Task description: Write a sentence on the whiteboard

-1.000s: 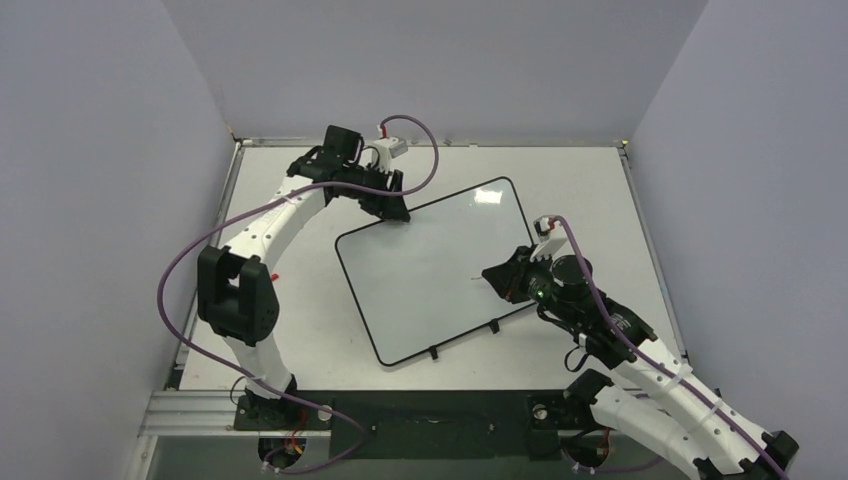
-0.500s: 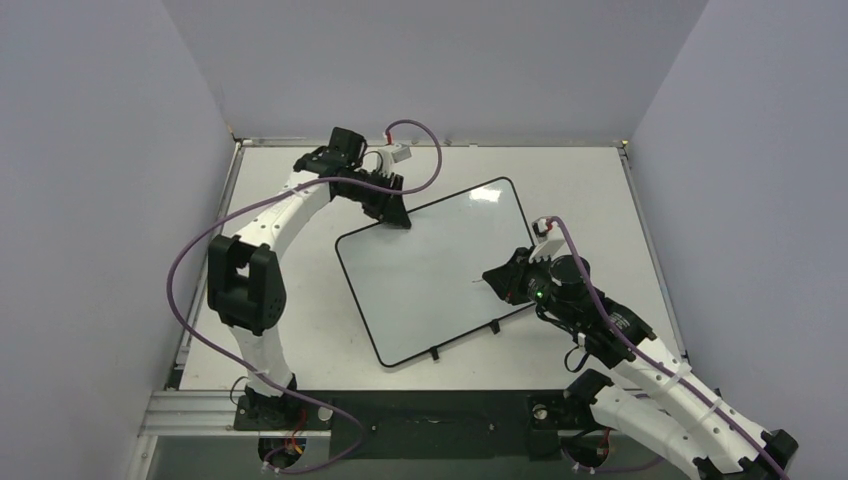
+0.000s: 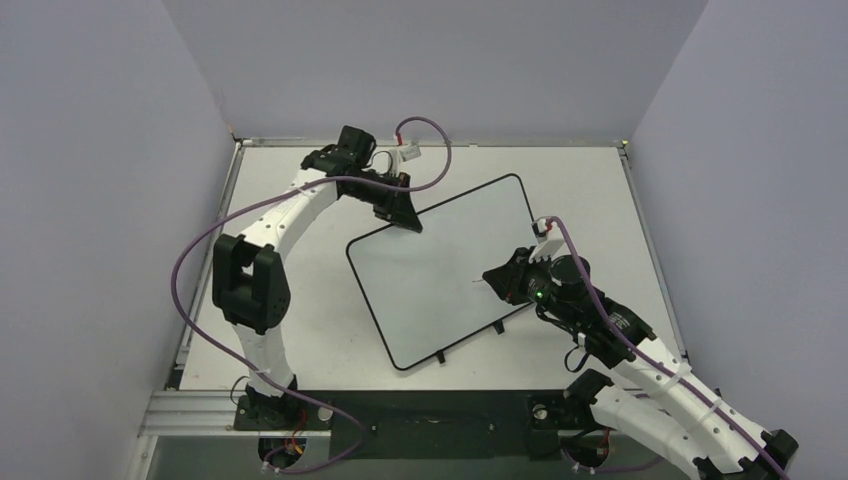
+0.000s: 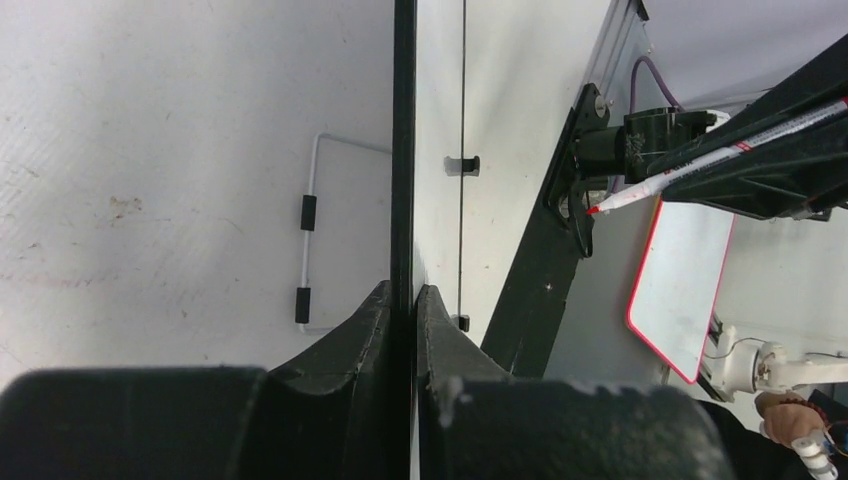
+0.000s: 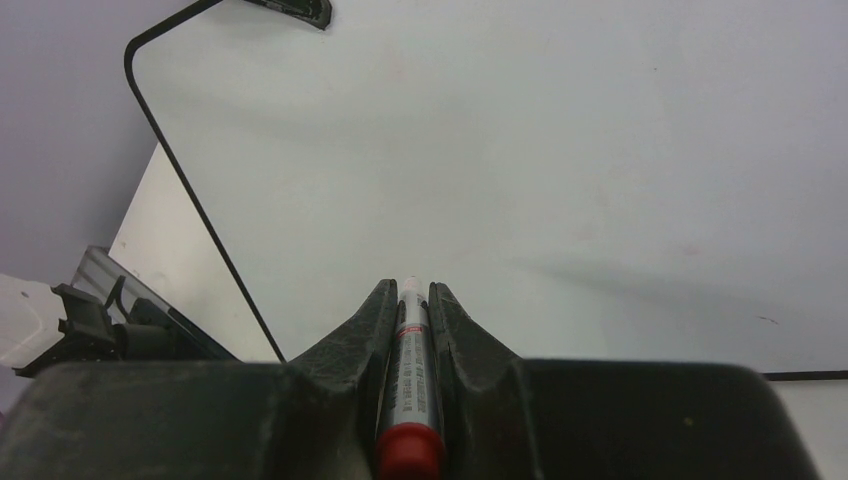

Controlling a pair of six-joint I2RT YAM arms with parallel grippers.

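The whiteboard (image 3: pixel 440 265) lies slanted on the table, glossy white with a thin black rim and two small clips (image 3: pixel 468 341) on its near edge. My left gripper (image 3: pixel 405 220) is shut on the rim at the far edge, left of its middle. In the left wrist view the rim (image 4: pixel 403 150) runs edge-on between the left gripper (image 4: pixel 403 295) jaws. My right gripper (image 3: pixel 495 280) is shut on a silver marker (image 5: pixel 410 370) with a red end, near the board's right edge. The right gripper (image 5: pixel 410 290) points the marker down at the board (image 5: pixel 500 150). The sentence is not in view; the board's face looks blank.
The white table (image 3: pixel 600 180) is boxed in by grey walls on three sides. Purple cables (image 3: pixel 425 140) loop off both arms. A metal rail (image 3: pixel 200 410) runs along the near edge. A red-rimmed white panel (image 4: pixel 680 290) shows in the left wrist view.
My left gripper has shut on the board's far edge. The board has shifted and turned a little to the right with it. The right arm and marker have stayed put.
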